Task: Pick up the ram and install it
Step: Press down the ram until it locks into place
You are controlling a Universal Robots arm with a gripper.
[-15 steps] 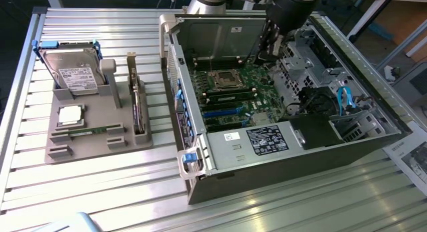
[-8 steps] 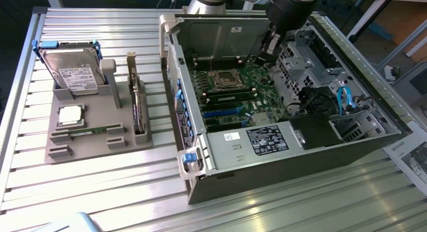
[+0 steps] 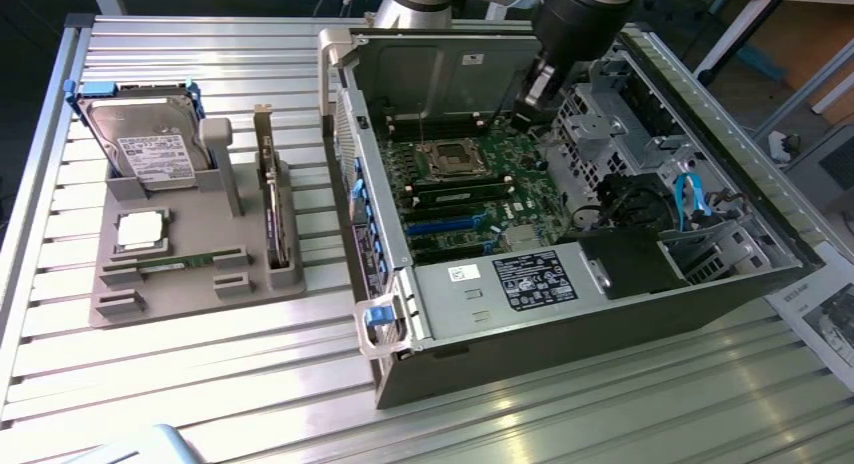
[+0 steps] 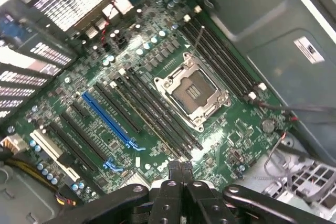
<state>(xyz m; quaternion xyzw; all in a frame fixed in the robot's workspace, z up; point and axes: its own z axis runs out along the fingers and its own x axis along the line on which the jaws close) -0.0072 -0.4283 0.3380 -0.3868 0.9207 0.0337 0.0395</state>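
- Your gripper [image 4: 180, 167] is shut with its fingers pressed together and nothing between them; it hangs over the motherboard [image 3: 467, 189] inside the open case [image 3: 694, 134].
- One ram [image 3: 180, 261] stands on its edge between two holders of the grey tray [image 3: 200, 294], near the tray's front and just below the CPU chip [image 3: 140, 230]. It is well apart from the gripper, on the exterior view's left.
- The tray keeps each part in its own recess, so each one sits at a known spot. The hard drive [image 3: 150, 144] and the card [image 3: 274, 209] stand upright in theirs.
- The memory slots [image 4: 157, 114] run beside the CPU socket [image 4: 193, 92]; the case lies on its side, so you can reach them from above.
- Judging by this, one ram is already in a motherboard slot, and the one in the tray is not yet picked up.
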